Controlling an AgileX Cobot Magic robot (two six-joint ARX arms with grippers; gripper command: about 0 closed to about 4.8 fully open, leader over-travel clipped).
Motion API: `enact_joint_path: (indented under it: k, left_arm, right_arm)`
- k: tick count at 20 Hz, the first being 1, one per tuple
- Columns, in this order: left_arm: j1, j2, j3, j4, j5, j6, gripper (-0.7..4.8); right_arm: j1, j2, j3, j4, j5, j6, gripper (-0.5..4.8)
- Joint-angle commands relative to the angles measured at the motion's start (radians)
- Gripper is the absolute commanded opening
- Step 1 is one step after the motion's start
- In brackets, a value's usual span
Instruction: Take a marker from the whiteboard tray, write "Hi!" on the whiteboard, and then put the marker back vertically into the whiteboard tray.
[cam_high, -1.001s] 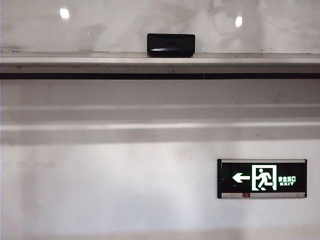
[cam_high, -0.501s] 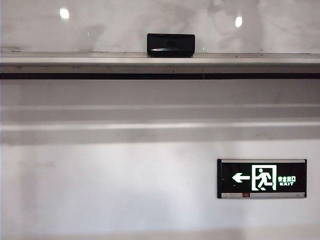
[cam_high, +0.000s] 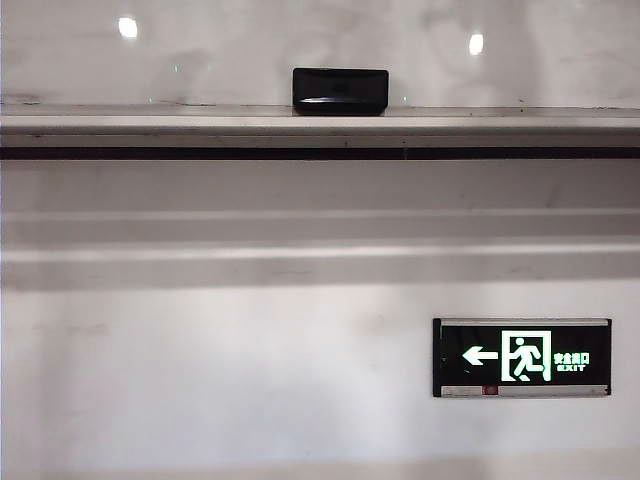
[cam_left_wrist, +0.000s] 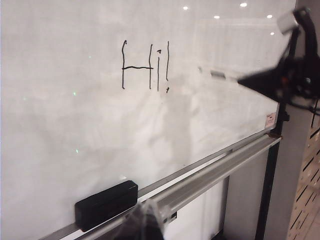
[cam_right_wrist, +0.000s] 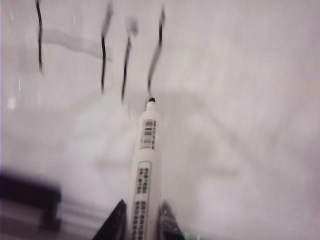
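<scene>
White and barcoded, the marker (cam_right_wrist: 145, 165) is held by its rear end between the narrow jaws of the right end effector (cam_right_wrist: 142, 220), its uncapped black tip aimed at the whiteboard (cam_left_wrist: 75, 125) and seemingly just clear of it, below the last stroke. "Hi!" (cam_left_wrist: 145, 65) is seen written in black on the board in the left wrist view, so the writing step is judged done; only the return of the marker, upright, into the tray (cam_left_wrist: 215, 172) is left.

Between the earlier exterior pictures and the present one almost nothing is altered: the eraser (cam_high: 340, 89) and the exit sign (cam_high: 522, 357) are shifted very slightly, which suggests a small camera movement, not any change in the scene. No arm is shown there.

On the tray only the black eraser is seen, flat against the board; no marker lies in it. The left end effector (cam_left_wrist: 145, 225) appears as a blurred dark shape near the tray, and it is fully shut.
</scene>
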Motion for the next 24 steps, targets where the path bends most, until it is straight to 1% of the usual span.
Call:
enact_joint_path:
  k: [1, 4, 9, 13, 17, 19, 24]
  left_arm:
    - [0.001, -0.007, 0.005, -0.003, 0.009, 0.0, -0.06]
    - [0.001, -0.008, 0.005, -0.058, 0.055, 0.0, -0.06]
    - [0.001, -0.008, 0.005, -0.181, 0.079, 0.0, -0.05]
    - [0.001, -0.008, 0.005, -0.18, 0.074, 0.002, -0.06]
    - [0.001, -0.008, 0.005, -0.179, 0.075, 0.003, -0.06]
    - [0.001, -0.008, 0.005, -0.179, 0.075, 0.003, -0.06]
    - [0.001, -0.008, 0.005, -0.179, 0.075, 0.003, -0.06]
  right_arm:
    - [0.0, 0.013, -0.036, -0.124, -0.012, 0.023, -0.01]
    - [0.0, 0.008, -0.145, -0.093, -0.065, 0.087, -0.01]
    - [0.008, 0.005, -0.365, 0.113, -0.124, 0.102, -0.01]
    - [0.01, 0.005, -0.52, 0.25, -0.158, 0.103, -0.01]
    - [0.012, 0.006, -0.674, 0.466, -0.156, 0.122, -0.01]
    - [0.012, 0.011, -0.705, 0.518, -0.148, 0.13, -0.01]
    - [0.011, 0.056, -0.706, 0.546, -0.144, 0.144, -0.01]
